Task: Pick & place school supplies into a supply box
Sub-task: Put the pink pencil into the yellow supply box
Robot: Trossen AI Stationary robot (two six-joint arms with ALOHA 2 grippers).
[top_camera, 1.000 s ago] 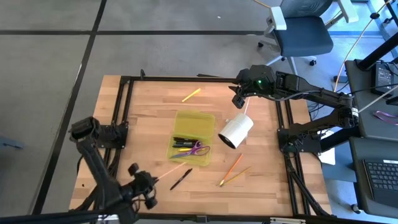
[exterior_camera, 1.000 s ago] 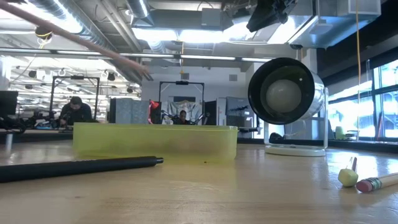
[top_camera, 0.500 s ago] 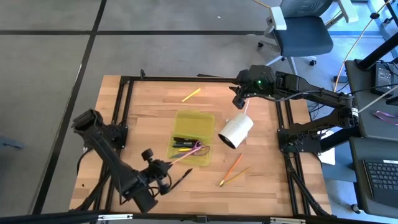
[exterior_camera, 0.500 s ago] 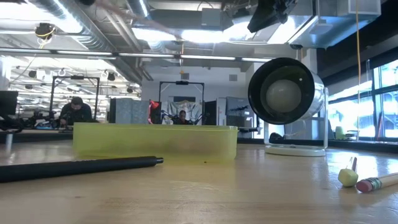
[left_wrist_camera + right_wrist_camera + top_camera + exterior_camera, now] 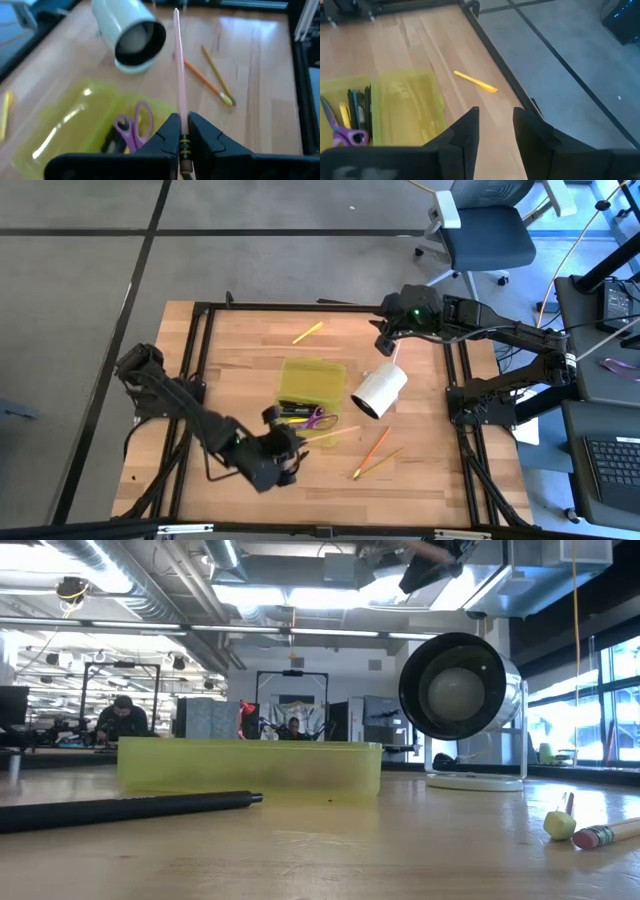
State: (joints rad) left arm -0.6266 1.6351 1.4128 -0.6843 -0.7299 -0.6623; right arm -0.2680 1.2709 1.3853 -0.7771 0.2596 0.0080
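Observation:
My left gripper (image 5: 297, 440) (image 5: 183, 131) hovers at the near end of the yellow-green supply box (image 5: 312, 385) (image 5: 60, 125), shut on a pale pink pencil (image 5: 330, 434) (image 5: 178, 65). Inside the box lie purple-handled scissors (image 5: 320, 418) (image 5: 131, 125) and several pens (image 5: 293, 410). A yellow marker (image 5: 307, 332) (image 5: 475, 81) lies flat beyond the box. An orange pencil (image 5: 373, 446) and a yellowish one (image 5: 378, 464) lie to the box's right. A black pen (image 5: 130, 808) rests on the table in the low view. My right gripper (image 5: 385, 345) (image 5: 495, 135) waits open near the far right. My left gripper pinches the pink pencil between its two fingers at the banded ferrule end (image 5: 182, 120). The fingers come from the table's left, slanting down, and lie along the pencil. The pencil is lifted clear and sticks straight out ahead of the fingers toward the right.
A white cylinder (image 5: 380, 390) (image 5: 131, 35) on a stand rests just right of the box, below my right arm. A black frame (image 5: 200, 380) borders the wooden table. People and desks show in the room beyond in the low view.
My left arm has swung from the near left corner toward the right and a little toward the far edge, up to the box's near end. It has carried the pink pencil along, shut on it throughout. The pencil's free tip now points more toward the right.

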